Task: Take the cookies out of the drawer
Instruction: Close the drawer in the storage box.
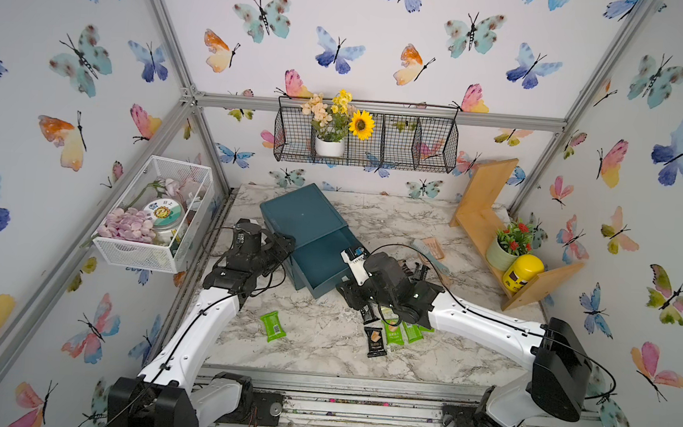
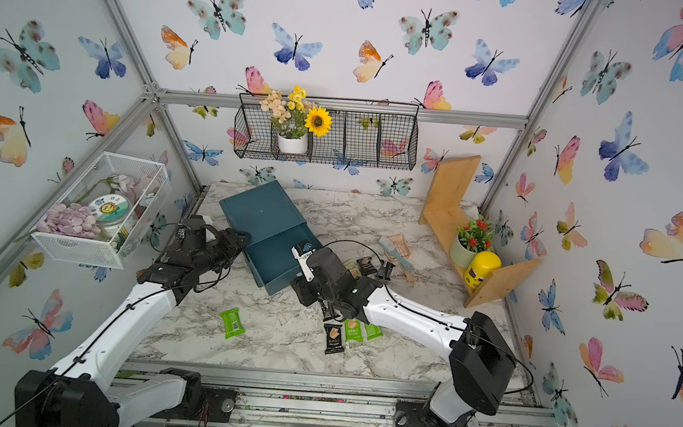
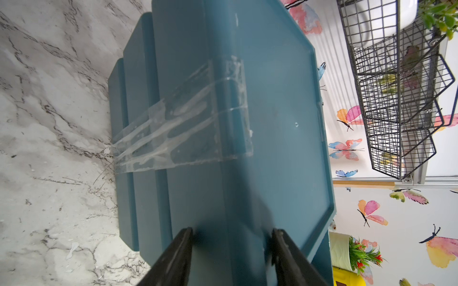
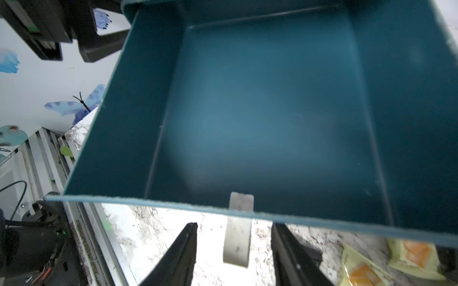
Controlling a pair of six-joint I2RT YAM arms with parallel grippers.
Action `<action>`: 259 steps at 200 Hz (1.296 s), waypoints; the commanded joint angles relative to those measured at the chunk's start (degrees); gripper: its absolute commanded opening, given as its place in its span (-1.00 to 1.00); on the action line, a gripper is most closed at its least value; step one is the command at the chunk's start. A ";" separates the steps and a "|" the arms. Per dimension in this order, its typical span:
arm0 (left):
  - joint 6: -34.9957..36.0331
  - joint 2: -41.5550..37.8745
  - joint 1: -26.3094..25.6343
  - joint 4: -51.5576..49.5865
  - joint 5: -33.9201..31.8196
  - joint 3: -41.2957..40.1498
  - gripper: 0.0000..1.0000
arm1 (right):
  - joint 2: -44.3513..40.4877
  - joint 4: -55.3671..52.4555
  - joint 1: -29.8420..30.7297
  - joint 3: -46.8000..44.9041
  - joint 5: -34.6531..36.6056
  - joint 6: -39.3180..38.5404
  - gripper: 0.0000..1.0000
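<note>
Nearest us, the cookies [image 1: 374,342] are lying loose on the table [image 1: 320,359], several of them under our right arm [image 1: 481,321], so we are risking sweeping them off if that arm swings low. Just beyond, our right tool [image 4: 234,225] is standing spread around the white pull tab [image 4: 236,245], not touching it, before a drawer [image 4: 260,111] that is showing a bare floor. Further back our left tool [image 3: 231,232] is pinching the teal cabinet [image 3: 272,99], and a slipping hold there is likely to let any tug drag the whole cabinet.

Left claw [image 3: 232,230] clamped, right claw [image 4: 234,224] agape (low).
</note>
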 commanded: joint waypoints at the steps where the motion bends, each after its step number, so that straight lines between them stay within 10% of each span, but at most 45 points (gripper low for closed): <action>1: 0.40 0.46 0.29 -4.66 0.66 -1.72 0.10 | 3.40 9.07 0.20 4.10 2.65 0.53 0.04; 142: 0.94 0.28 0.24 -5.91 -0.50 -0.75 0.10 | 19.77 19.43 0.23 17.06 6.55 0.25 0.09; 229: 5.66 -7.88 0.29 -6.74 -13.91 4.27 0.75 | -9.15 6.89 -0.49 -3.54 23.69 -6.65 0.43; 259: 10.80 -14.88 0.27 -0.87 -22.87 -0.18 1.00 | -19.45 0.92 -9.11 -10.27 29.15 -6.60 0.61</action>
